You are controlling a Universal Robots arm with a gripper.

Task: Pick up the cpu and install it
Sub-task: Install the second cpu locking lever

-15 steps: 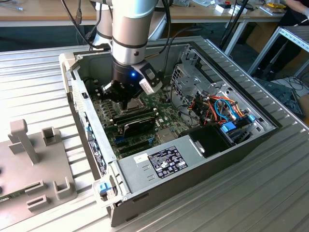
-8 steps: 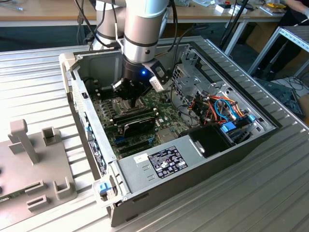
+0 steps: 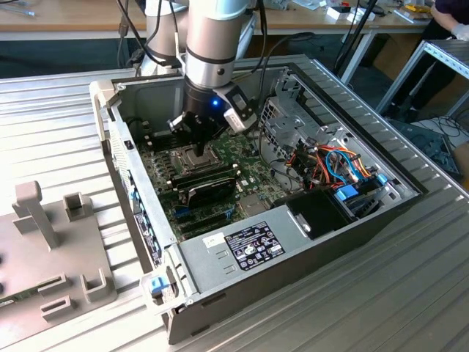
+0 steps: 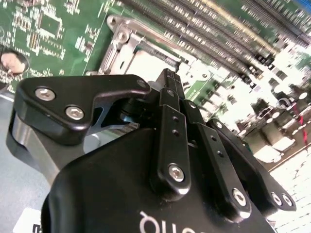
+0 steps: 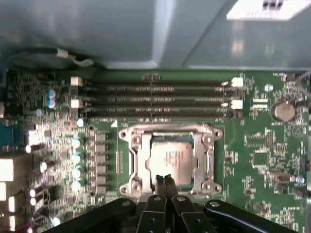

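Gripper closed, empty, above seated cpu

The black gripper fills the foreground, its fingers pressed together, tips hanging just above the metal socket frame. The pale cpu lies flat inside that frame. Beyond runs the green motherboard, with long memory slots.

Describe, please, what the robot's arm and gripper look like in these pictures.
The arm is a silver-grey metal cylinder with a darker ring near its lower end and black cables running beside it. Below it, a black wrist section carries a small blue light and a grey-white box on one side. The gripper is matte black, built of flat bar-shaped links joined with shiny silver screws; its body bears pale lettering.
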